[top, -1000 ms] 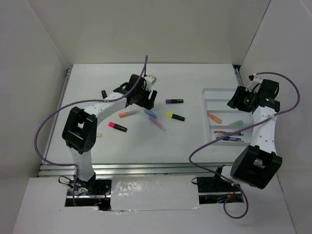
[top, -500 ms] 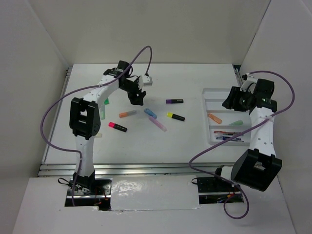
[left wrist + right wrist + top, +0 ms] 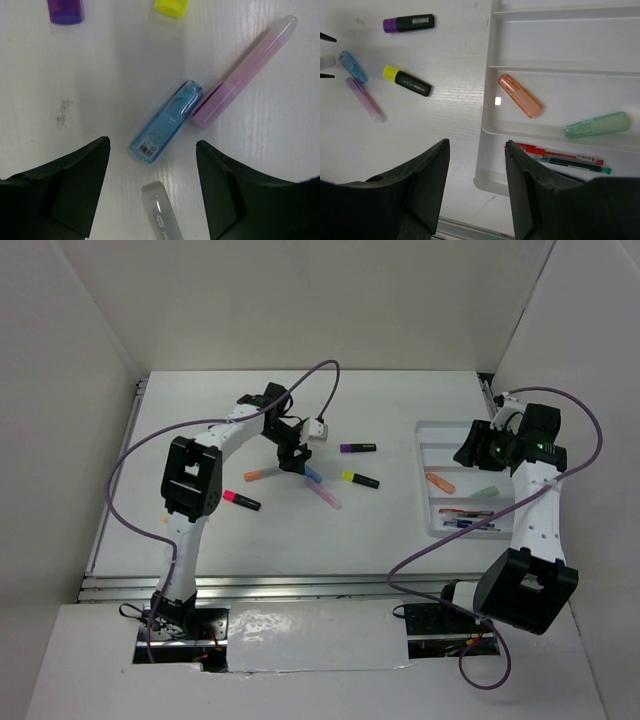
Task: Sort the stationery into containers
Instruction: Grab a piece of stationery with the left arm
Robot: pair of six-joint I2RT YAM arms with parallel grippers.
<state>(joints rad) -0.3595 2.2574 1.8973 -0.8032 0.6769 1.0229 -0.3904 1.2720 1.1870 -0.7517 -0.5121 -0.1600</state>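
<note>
Several markers lie loose on the table [image 3: 400, 400] in the overhead view, well apart from the white tray [image 3: 428, 428] at the right. The left pincer [image 3: 292, 462] is down in the middle cluster, right by the blue marker [image 3: 312, 475]. The orange marker [image 3: 262, 473] sits on one side and the pink marker [image 3: 325, 494] on the other. The right pincer [image 3: 470, 448] hovers at the tray's left side.

Over to the left wrist: the left pincer [image 3: 152, 150] has its jaws spread wide with nothing between them. The blue marker [image 3: 167, 120] lies slanted just ahead, its tip touching or all but touching the pink marker [image 3: 245, 70]. A clear marker end [image 3: 162, 210] pokes in at the bottom, between the fingers.

Right wrist now: the right pincer [image 3: 476, 150] is spread too and empty, hanging over the tray [image 3: 486, 100] wall. Inside, a salmon marker [image 3: 520, 95] and a green marker [image 3: 597, 125] share one compartment. A red pen [image 3: 560, 151] and a dark green pen [image 3: 570, 162] lie together in the next.

The step in hand looks like the pick of the blue marker. The next move calls for coming down with the jaws straddling that barrel alone, squared across its slant. They need to miss the pink neighbour and the clear end, and then the marker goes across to the tray.
</note>
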